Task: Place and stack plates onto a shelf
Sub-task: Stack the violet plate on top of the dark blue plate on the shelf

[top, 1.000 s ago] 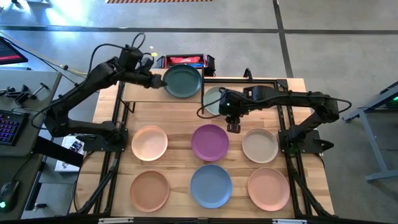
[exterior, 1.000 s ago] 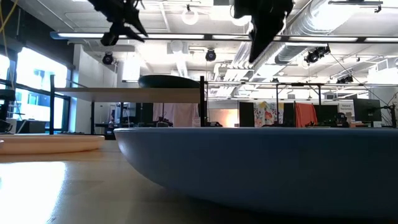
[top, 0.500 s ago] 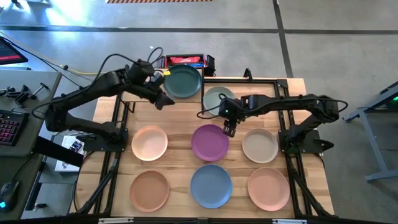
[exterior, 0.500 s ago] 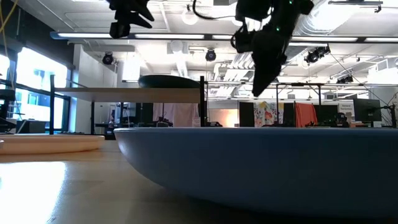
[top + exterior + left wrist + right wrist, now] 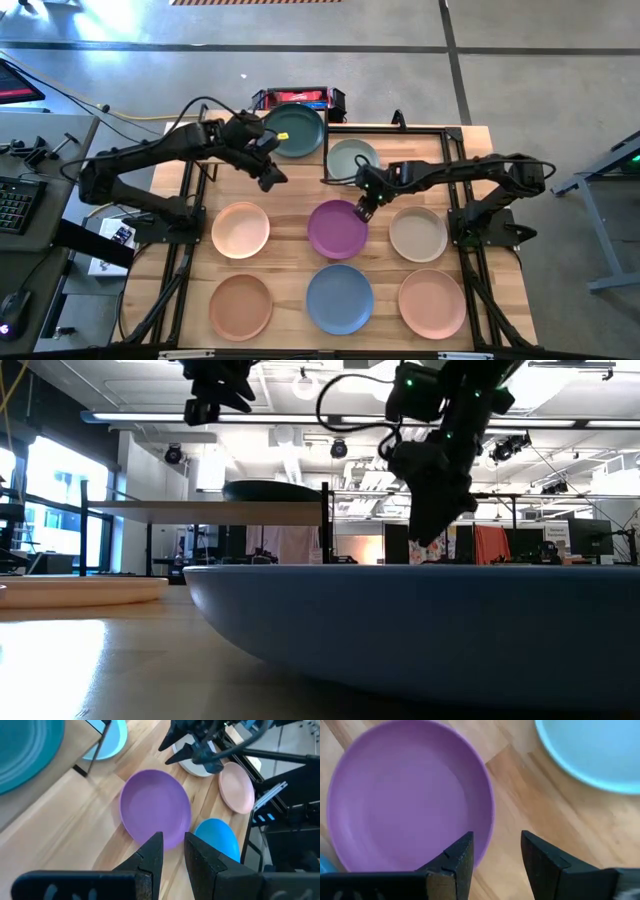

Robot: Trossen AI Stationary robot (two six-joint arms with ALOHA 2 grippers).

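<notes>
The left arm reaches from its base at the table's left edge toward the far middle, elbow bent, wrist angled down and inward. Its left gripper [image 5: 272,178] hangs in the air, holding nothing, with its two dark fingers [image 5: 150,857] set a narrow gap apart. The right arm stretches from its base at the right edge across toward the middle, forearm nearly level, wrist tipped steeply down. The right gripper [image 5: 362,212] points downward with its fingers [image 5: 457,857] partly open and nothing between them. The two grippers lie near each other, the left one farther back and to the left of the right one.
</notes>
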